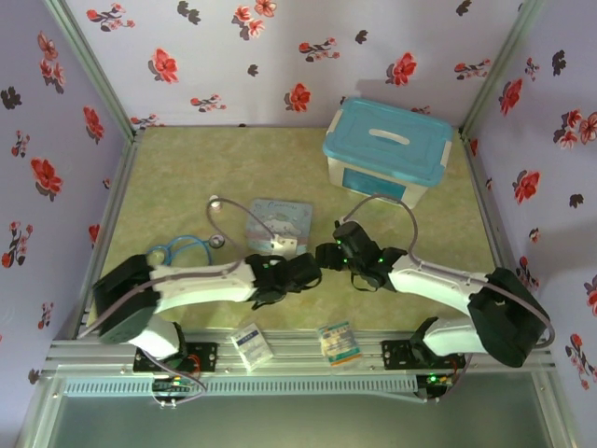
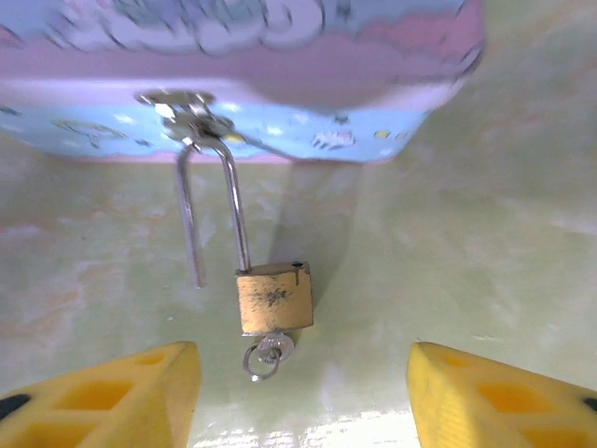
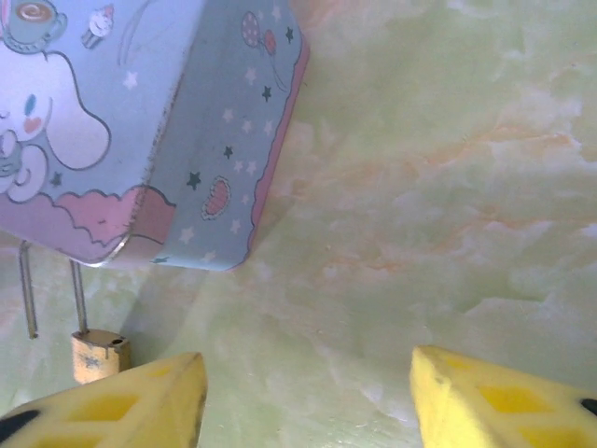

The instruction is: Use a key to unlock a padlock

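My left claw [image 2: 300, 378], fingers apart, faces the padlock [image 2: 273, 299] head-on. It hooks the hasp of the tin [image 2: 280, 56] and lies lengthwise toward that claw on the bench [image 2: 466, 233], with the key [image 2: 266, 356] in its base. My right claw [image 3: 308, 378], also apart, has it off to its left, so the left arm looks better lined up.

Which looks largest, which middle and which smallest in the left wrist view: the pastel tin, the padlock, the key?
1. pastel tin: by far the largest, cut by the picture's edge.
2. padlock, counting its shackle.
3. key: smallest, its head showing below the padlock's body.
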`<act>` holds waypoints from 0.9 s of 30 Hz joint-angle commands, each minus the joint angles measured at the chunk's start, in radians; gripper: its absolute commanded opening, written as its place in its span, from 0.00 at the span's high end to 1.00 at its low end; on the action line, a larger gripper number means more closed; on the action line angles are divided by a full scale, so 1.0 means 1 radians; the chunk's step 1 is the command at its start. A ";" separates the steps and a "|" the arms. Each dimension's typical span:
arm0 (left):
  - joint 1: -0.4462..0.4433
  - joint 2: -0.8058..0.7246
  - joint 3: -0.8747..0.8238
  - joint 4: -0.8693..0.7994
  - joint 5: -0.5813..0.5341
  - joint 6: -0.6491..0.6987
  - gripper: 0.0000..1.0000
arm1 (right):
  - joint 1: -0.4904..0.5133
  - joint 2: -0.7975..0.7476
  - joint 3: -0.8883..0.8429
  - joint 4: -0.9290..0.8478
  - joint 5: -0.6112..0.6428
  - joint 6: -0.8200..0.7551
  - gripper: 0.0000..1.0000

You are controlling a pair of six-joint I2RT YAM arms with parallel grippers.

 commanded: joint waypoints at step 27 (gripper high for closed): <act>0.340 -0.795 -0.525 0.208 0.248 0.050 0.00 | 0.371 0.517 0.421 -0.115 0.287 0.231 0.31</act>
